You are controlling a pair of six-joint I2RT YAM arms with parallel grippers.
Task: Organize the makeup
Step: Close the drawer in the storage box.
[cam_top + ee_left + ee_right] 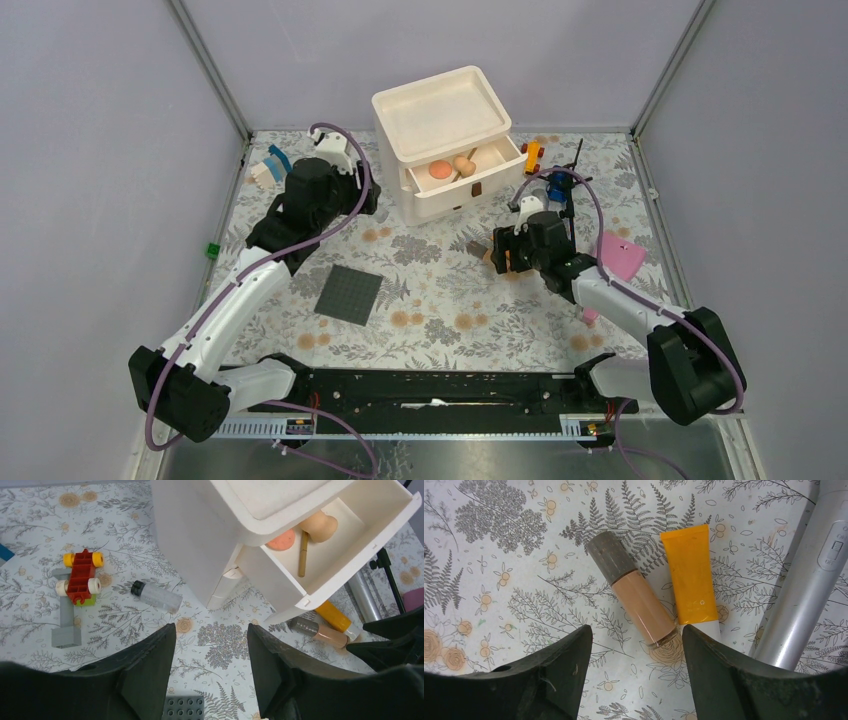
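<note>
My right pincer (636, 649) hangs over the dark-capped beige plastic tube (639, 600), which lies just beside the flat orange tube (689, 575) near the white plastic drawer (352, 575), open to receive them. Its jaws stand well apart astride the beige tube, gripping nothing. My left pincer (212, 645) gapes empty too.

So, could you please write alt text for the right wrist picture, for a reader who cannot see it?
The open right gripper hovers over a dark-capped beige tube lying on the floral table cover, holding nothing. An orange tube lies beside it, further right in the picture, and a silver-grey tube runs along the right edge.
</note>
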